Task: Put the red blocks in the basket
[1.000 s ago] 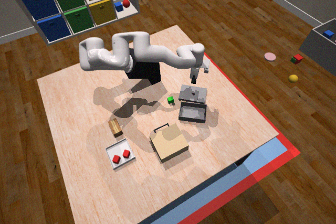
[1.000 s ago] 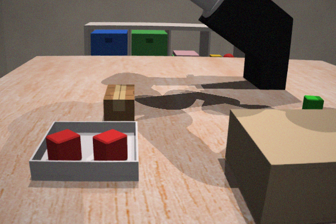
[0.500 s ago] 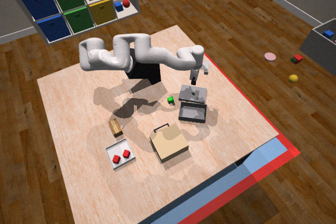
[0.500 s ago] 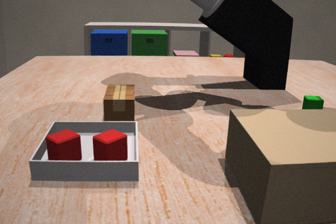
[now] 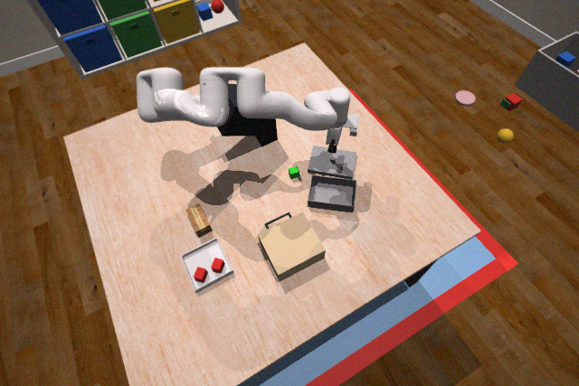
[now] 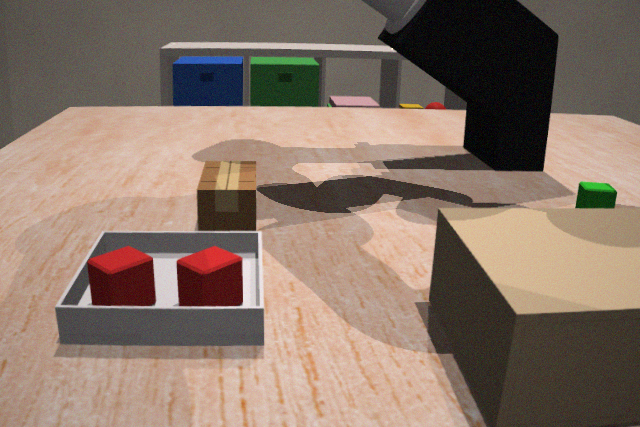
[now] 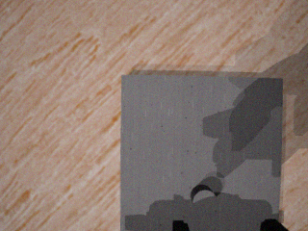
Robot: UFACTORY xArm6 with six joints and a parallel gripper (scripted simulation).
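— Where do we have our red blocks?
— We see two: one red block (image 5: 200,274) (image 6: 122,277) and a second red block (image 5: 217,265) (image 6: 209,277). Both sit inside the basket (image 5: 214,282) (image 6: 160,326), within its walls.

— And our gripper (image 5: 332,145) (image 7: 226,226), what is its state?
— Its fingers are partly spread, and they pinch nothing. We have it above the grey lid (image 5: 319,159) (image 7: 159,135), near the round knob (image 7: 203,194).

— Is this lid on the metal box (image 5: 331,208)?
— No, it lies flat just beside the box, on the side toward our arm's base. The box is open at the top.

— What about the wooden cabinet (image 5: 294,241) (image 6: 558,262)?
— It stands between the basket and the metal box. Its handle (image 5: 278,220) faces the arm's side, but we cannot tell if the drawer is fully shut.

— Other things?
— We find a green block (image 5: 293,172) (image 6: 596,196) near the lid, and a small brown carton (image 5: 199,220) (image 6: 227,200) near the basket.
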